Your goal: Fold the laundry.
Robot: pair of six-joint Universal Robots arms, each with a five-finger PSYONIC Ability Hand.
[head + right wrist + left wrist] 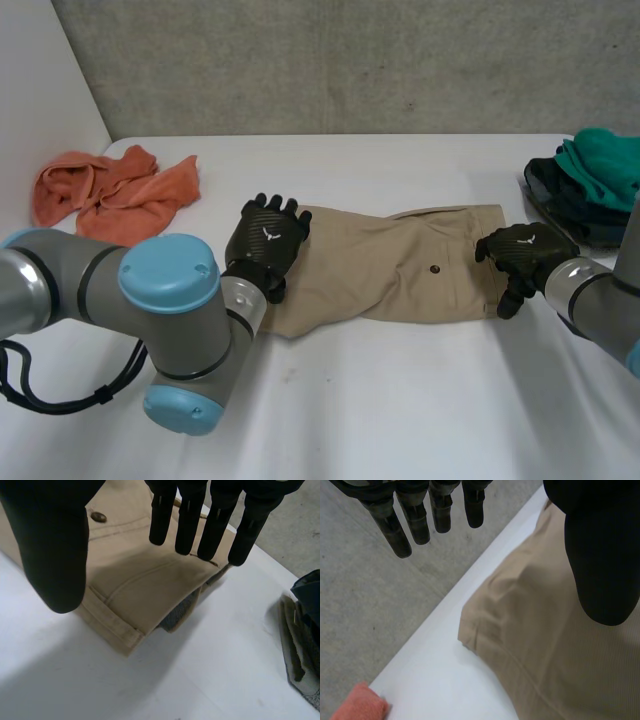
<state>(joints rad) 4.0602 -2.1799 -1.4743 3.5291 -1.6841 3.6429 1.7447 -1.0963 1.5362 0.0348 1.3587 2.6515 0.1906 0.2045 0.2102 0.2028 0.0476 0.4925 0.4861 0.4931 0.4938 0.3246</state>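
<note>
A white table [400,400] fills the lower two thirds of the head view. The left arm [170,300] comes in from the lower left of the frame, and the right arm [600,300] from the right edge.

A pair of tan shorts [390,270] lies flat across the middle of the frame. Its waistband end is toward the right and its leg end toward the left. In the upper left a crumpled orange towel [110,190] lies well apart from the shorts. At the right edge sits a pile of clothes [590,185], teal on top of dark blue, near the waistband but not touching it.

The left hand [265,240] is over the leg end of the shorts, left of centre. In its wrist view the fingers [400,530] are straight and spread, held wide from the thumb [605,570], with nothing between them. The shorts [545,645] lie under the palm and the towel [357,705] lies beyond their hem.

The right hand [525,252] is over the waistband corner, right of centre. Its fingers [190,520] are straight and well clear of the thumb [55,555], gripping nothing. The shorts [145,585] lie beneath them and the pile [305,630] off to the side.

Whether either palm touches the cloth cannot be told.

A small dark button [434,269] sits on the shorts between the hands, nearer the right one.
</note>
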